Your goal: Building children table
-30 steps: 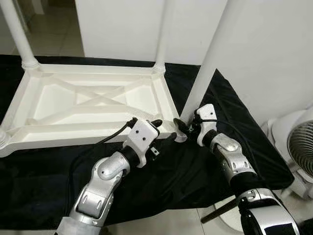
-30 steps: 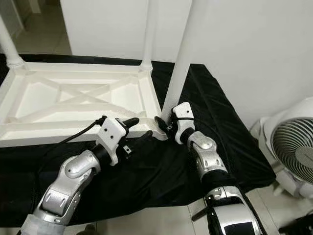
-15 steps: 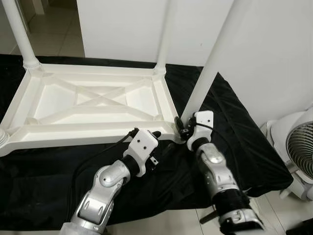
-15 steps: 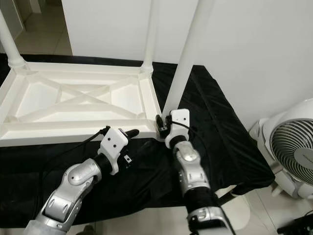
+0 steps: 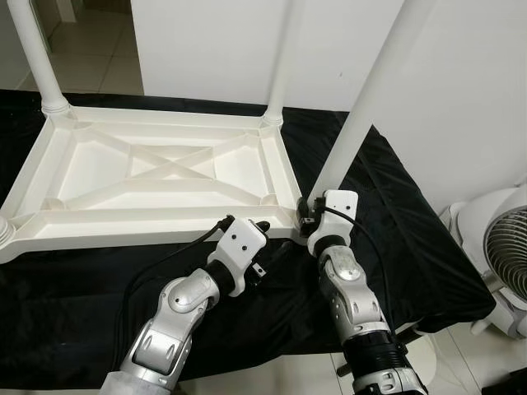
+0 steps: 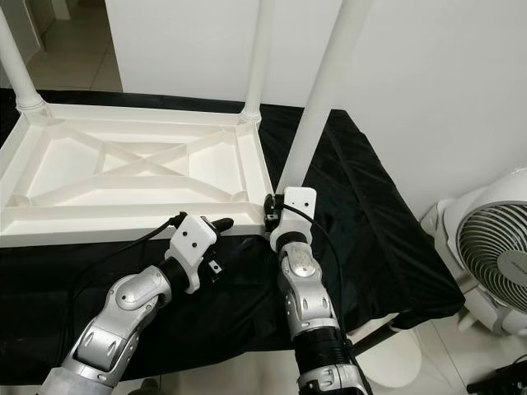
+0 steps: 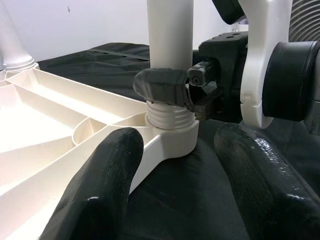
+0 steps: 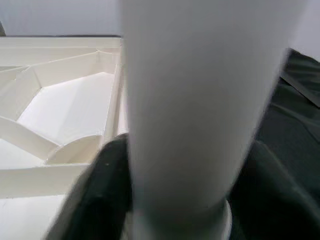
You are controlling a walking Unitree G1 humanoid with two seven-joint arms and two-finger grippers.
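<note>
White plastic table top [image 5: 156, 177] lies upside down on black cloth [image 5: 395, 239]. The right gripper [image 5: 306, 216] clamps the corner leg [image 7: 169, 50] between its fingers [image 7: 162, 86], just above the threaded socket. The left gripper [image 7: 177, 200] hovers spread-fingered, facing that corner.

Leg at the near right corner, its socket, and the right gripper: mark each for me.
Leg [image 6: 317, 99], right eye view, middle of its white shaft.
Socket [image 7: 172, 137], left wrist view, round collar under the threads.
Right gripper [image 7: 167, 86], left wrist view, dark finger wrapped round the leg's base.
</note>
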